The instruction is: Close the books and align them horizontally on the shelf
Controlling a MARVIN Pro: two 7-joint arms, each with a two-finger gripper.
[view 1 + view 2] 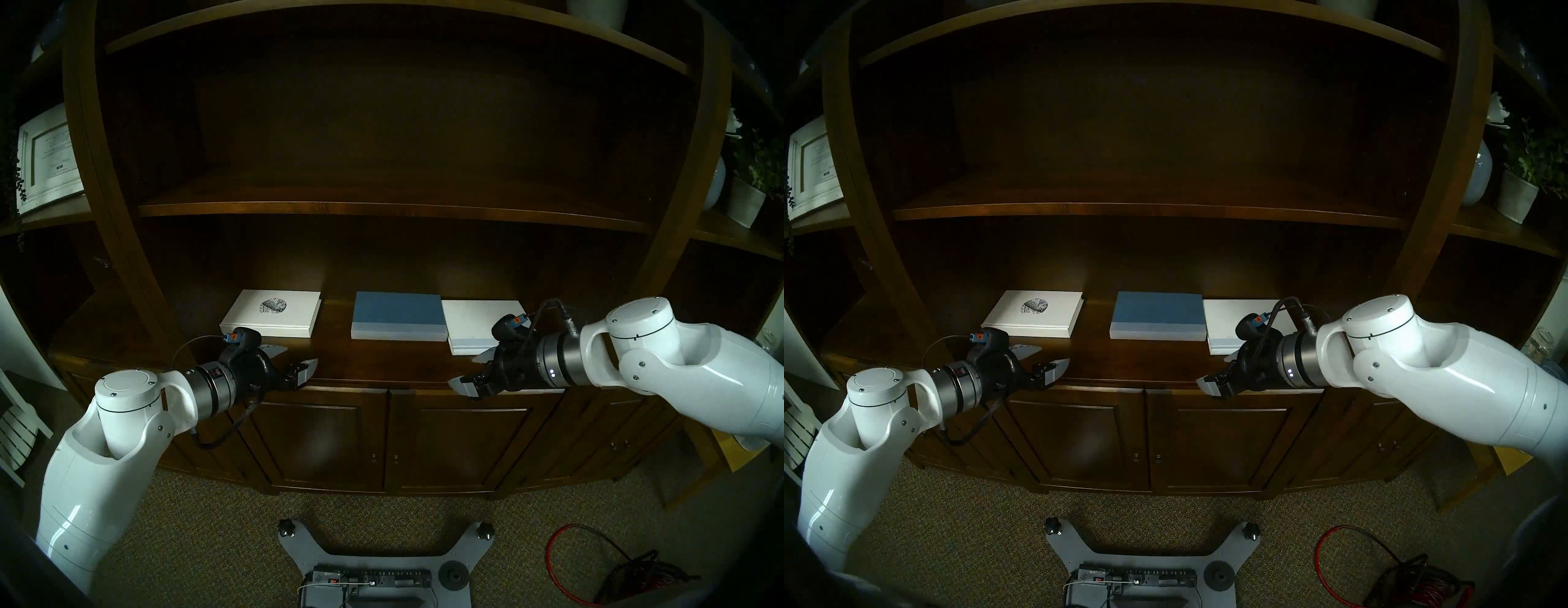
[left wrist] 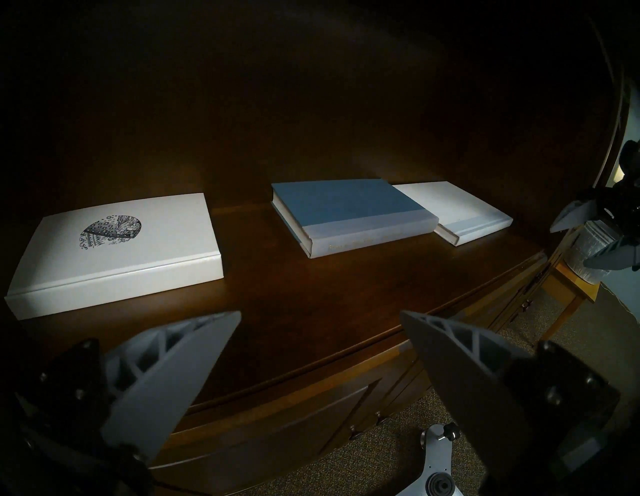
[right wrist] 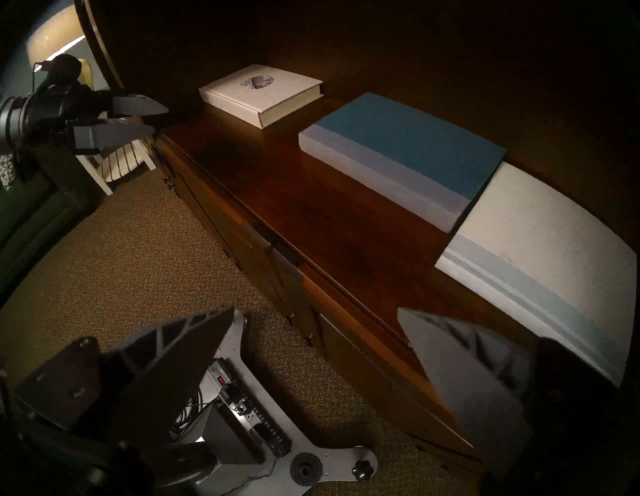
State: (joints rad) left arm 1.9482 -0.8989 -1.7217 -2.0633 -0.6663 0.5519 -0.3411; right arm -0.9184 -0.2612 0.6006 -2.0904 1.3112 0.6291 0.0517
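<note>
From my head's left eye, the three books lie closed and flat in a row on the shelf (image 1: pixel 382 361): the white book with the oval picture (image 1: pixel 271 313) on the left, the blue book (image 1: pixel 398 315) in the middle, the plain white book (image 1: pixel 483 325) touching its right side and set a little nearer the front edge. My right wrist covers that book's near right corner. My left gripper (image 1: pixel 292 365) hangs spread and empty at the shelf's front edge, just in front of the illustrated book; my right gripper (image 1: pixel 469 373) is likewise spread and empty, in front of the plain white book. The framed picture (image 1: pixel 49 159) at far left is cut by the bookcase post. My head's right eye shows nearly the same row, the plain white book (image 1: pixel 1229 327) again partly behind my right wrist. In my left wrist view my fingers (image 2: pixel 166 374) stand wide apart with only the shelf (image 2: pixel 294 294) between them; the illustrated book (image 2: pixel 121 249) lies just beyond on the left, the blue book (image 2: pixel 349 211) farther off, its spine lettering too faint to read. In my right wrist view my fingers (image 3: pixel 467 367) are wide apart, one blurred over the shelf edge, with the plain white book (image 3: pixel 540 249) just beyond it, just inside the frame's right.
</note>
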